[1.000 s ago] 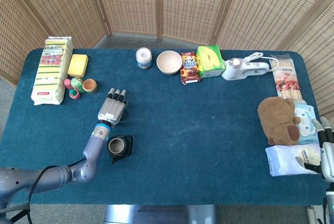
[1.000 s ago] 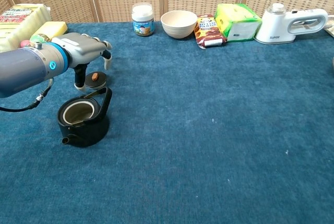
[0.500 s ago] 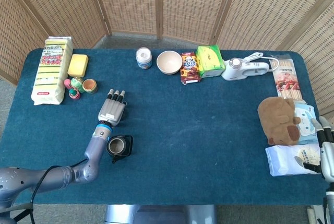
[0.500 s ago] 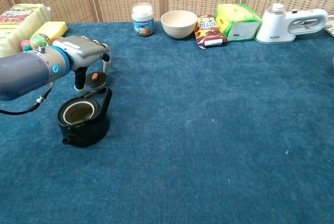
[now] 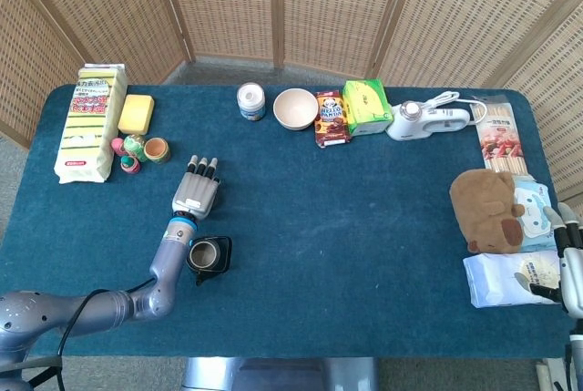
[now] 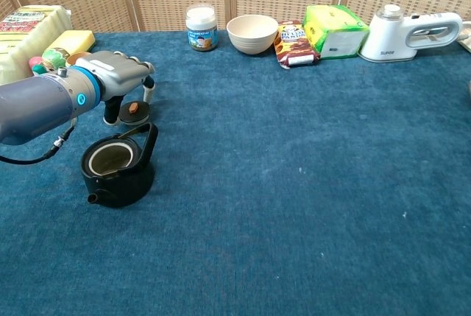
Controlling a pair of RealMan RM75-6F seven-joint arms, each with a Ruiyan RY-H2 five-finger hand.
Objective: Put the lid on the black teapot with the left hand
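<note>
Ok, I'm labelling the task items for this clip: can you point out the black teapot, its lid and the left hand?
black teapot (image 6: 118,180), chest view, on its front wall below the open rim.
lid (image 6: 135,111), chest view, on its dark top beside the brown knob.
left hand (image 6: 118,71), chest view, on the grey back of the hand.

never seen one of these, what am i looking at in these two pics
A robot with two arms ending in finger hands, seen through its own cameras: one looks down from its head, one looks forward from its chest. On the blue table sits an open black teapot, with its lid lying just behind it. The left hand hovers over the lid, fingers pointing down around it, but it is not clearly holding it. The right hand waits at the table's edge. Along the back stand a jar, a bowl and snack packs.
</note>
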